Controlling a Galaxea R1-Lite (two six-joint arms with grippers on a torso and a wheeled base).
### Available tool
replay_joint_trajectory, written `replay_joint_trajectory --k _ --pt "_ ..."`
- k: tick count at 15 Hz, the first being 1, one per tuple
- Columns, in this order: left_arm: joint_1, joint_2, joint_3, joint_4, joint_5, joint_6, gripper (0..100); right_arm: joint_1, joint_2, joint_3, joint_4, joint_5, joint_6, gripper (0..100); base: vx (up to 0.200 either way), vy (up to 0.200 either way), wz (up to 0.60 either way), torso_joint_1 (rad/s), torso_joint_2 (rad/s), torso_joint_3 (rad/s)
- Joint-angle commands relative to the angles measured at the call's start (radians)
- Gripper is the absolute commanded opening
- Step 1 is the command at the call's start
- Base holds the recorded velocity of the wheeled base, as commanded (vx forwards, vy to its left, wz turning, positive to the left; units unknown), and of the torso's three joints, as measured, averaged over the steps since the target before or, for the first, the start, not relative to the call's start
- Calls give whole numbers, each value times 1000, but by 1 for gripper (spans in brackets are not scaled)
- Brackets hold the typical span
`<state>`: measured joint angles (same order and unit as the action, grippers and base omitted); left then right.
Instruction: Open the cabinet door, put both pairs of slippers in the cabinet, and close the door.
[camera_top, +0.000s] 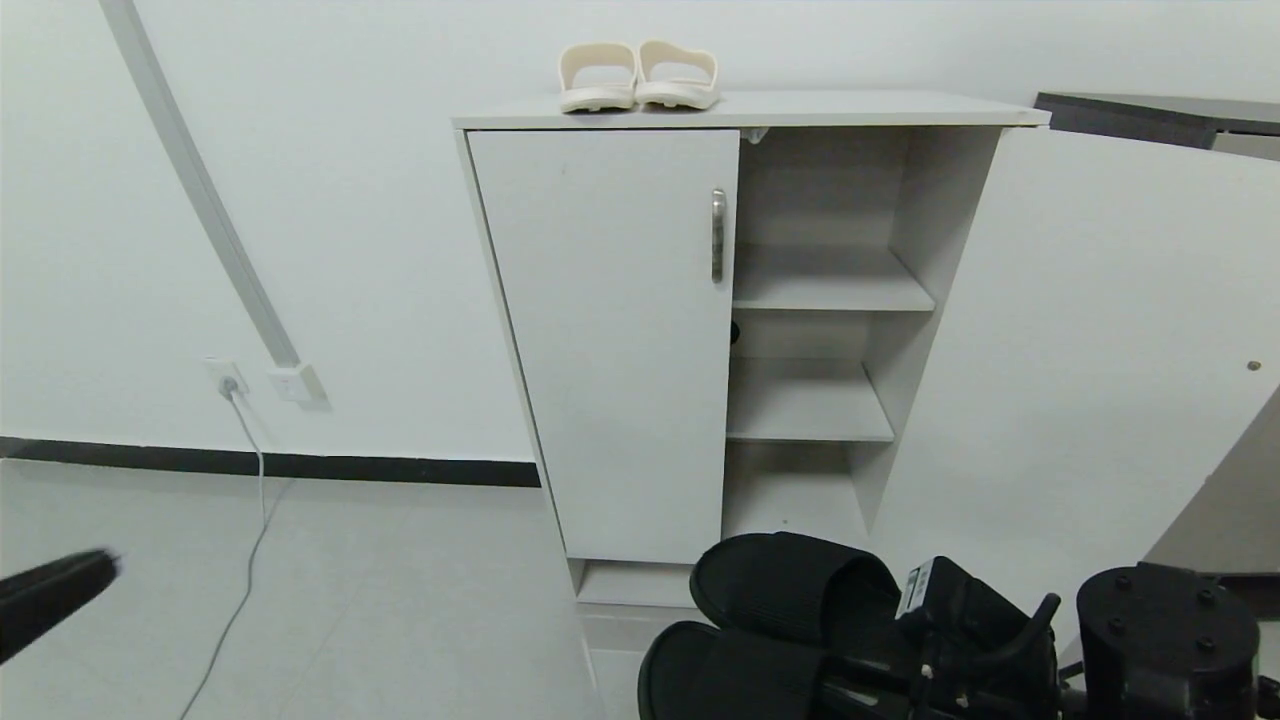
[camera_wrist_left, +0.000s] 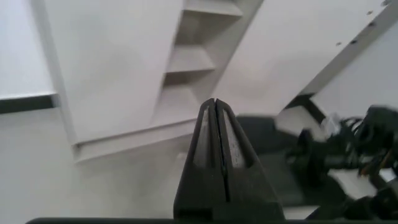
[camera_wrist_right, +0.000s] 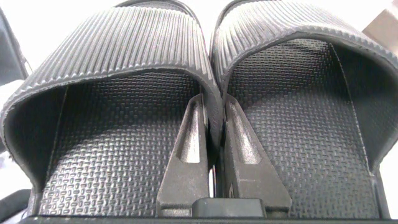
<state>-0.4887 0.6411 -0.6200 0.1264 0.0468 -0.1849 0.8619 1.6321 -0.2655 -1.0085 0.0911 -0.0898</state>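
Black slippers before open cabinet, cream slippers atop

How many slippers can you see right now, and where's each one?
4. Two beige slippers sit side by side on the cabinet top; two black slippers are held together in the right gripper, in front of the open compartment. The closed door could hide more.

A white wall fills the back. A grey strip runs slantwise down it to a small box, just beside a socket. A white cable hangs from the socket and trails over the pale grey floor. A black skirting lines the wall's foot. At far right stands a dark-topped unit.
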Motion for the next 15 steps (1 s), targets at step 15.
replay_joint_trajectory --k 15 --pt "490 -640 615 -105 -51 237 0 3 9 -1 1 -1 -1 0 0 0 0 0 0 0"
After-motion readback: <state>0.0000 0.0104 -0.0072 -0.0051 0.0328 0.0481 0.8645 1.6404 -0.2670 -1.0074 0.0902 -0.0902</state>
